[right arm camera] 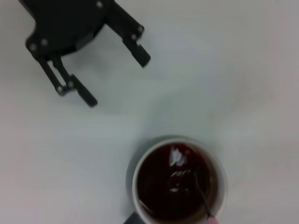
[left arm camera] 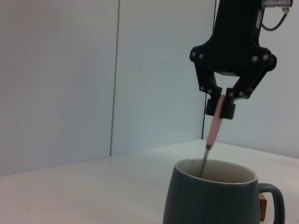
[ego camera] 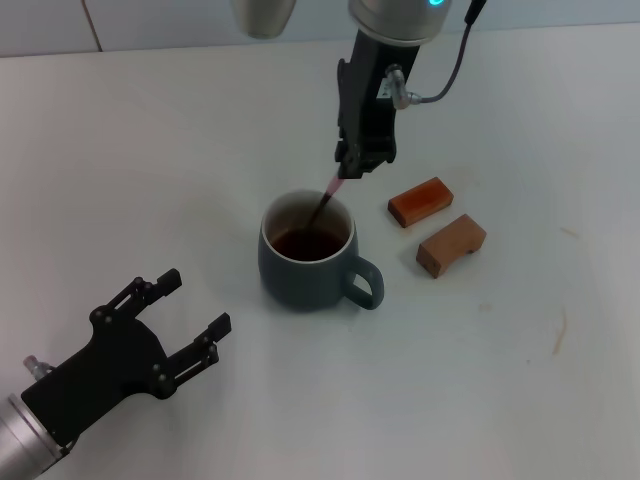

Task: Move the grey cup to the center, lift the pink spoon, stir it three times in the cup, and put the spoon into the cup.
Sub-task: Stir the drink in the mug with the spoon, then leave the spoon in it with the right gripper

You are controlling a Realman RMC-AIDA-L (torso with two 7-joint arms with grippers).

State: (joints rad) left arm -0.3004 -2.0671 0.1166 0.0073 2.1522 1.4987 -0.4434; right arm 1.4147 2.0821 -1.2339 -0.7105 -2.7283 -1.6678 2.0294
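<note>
One pink spoon [ego camera: 326,200], grey neck dipped in grey cup [ego camera: 305,268] w/ brown liquid; right end effector [ego camera: 352,166] pinches its handle, left end effector [ego camera: 190,318] spread wide.

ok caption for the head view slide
Right gripper holds the spoon in the cup; left gripper waits open nearby.

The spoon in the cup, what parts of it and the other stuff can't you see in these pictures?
- The pink spoon: its bowl is sunk in dark liquid in every view.
- Its handle top: pinched inside the right gripper.
- The grey cup: cut off by the edge in both wrist views.
- The left gripper, open beside the cup: its arm leaves the head view.
</note>
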